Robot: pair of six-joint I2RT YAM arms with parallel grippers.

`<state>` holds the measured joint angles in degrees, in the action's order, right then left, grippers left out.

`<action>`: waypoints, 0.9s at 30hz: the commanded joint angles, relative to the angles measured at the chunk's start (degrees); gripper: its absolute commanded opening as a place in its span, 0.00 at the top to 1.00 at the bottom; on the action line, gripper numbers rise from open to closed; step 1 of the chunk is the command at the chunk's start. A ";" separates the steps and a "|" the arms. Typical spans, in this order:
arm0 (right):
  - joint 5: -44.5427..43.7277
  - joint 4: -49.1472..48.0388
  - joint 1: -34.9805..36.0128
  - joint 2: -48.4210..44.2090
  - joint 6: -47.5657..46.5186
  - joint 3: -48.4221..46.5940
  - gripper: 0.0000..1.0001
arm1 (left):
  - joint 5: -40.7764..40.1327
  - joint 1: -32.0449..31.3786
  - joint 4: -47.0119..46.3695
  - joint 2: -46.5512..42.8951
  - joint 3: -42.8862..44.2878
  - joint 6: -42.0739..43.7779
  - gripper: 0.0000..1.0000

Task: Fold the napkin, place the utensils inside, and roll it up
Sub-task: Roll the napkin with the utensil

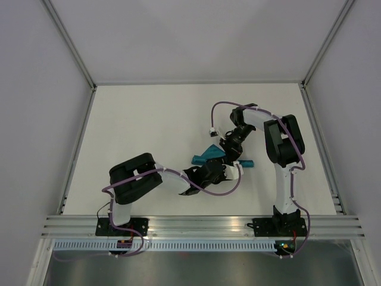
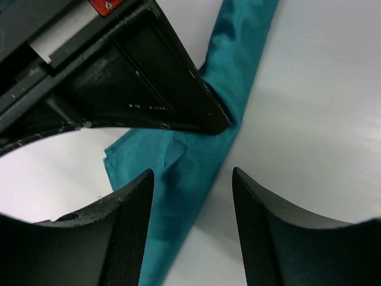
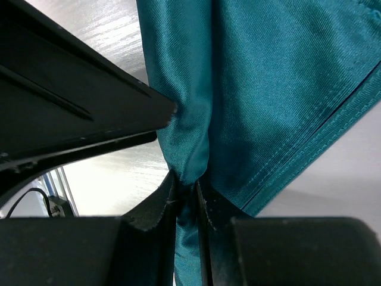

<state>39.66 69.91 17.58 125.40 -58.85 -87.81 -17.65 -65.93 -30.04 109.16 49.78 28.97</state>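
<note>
The right claw (image 3: 187,190) is closed on a fold of the teal napkin (image 3: 274,89), and the cloth is pinched tight between its two fingers. The left claw (image 2: 191,226) stands open, its fingers apart over the same napkin, which lies as a narrow folded strip on the white counter (image 2: 321,119), directly under both claws.
</note>
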 commanded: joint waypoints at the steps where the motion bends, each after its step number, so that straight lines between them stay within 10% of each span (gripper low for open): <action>1: -7.05 -6.37 0.43 4.85 -1.97 1.50 0.79 | -1.69 0.10 -3.36 2.45 2.43 4.60 0.39; 14: -6.44 -6.01 0.26 4.59 -1.88 0.89 0.76 | 12.28 2.03 17.11 6.58 9.01 -3.39 0.64; 27: -3.45 -5.57 -0.36 0.90 0.22 0.27 0.35 | 28.00 5.11 28.54 7.82 12.36 -8.31 0.79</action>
<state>40.49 73.56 16.69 125.03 -57.10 -88.33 -1.41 -60.66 -11.94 112.81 62.52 27.05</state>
